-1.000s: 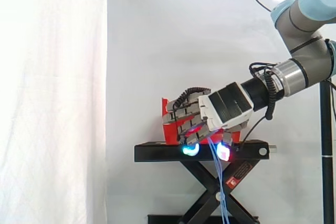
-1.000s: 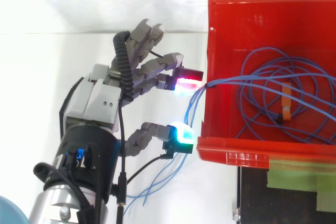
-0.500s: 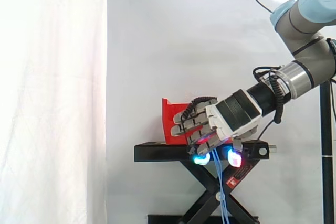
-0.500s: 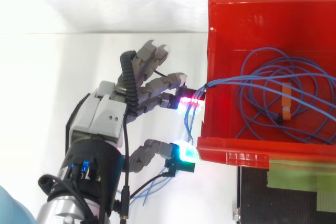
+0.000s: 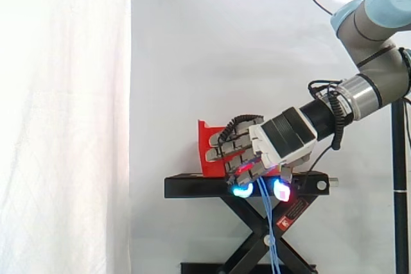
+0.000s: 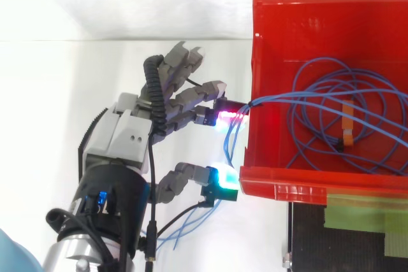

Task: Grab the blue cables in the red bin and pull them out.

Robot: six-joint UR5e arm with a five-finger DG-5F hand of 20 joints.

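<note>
Several blue cables (image 5: pixel 270 222) are draping over the bin (image 6: pixel 306 4) wall, hanging between the spread fingers (image 6: pixel 194 92) and thumb of the hand (image 6: pixel 127 132), which is gripping nothing.

A black stand (image 5: pixel 192 186) sits low in the middle of the side view, on crossed black legs (image 5: pixel 239 211) (they look like big scissors). A small red sticker (image 5: pixel 288 215) is on one leg. A white curtain (image 5: pixel 64 120) hangs down the left side. A thin black pole (image 5: pixel 399 178) stands at the right edge. From above, green tape (image 6: pixel 363 211) lies on the stand's top, lower right.
</note>
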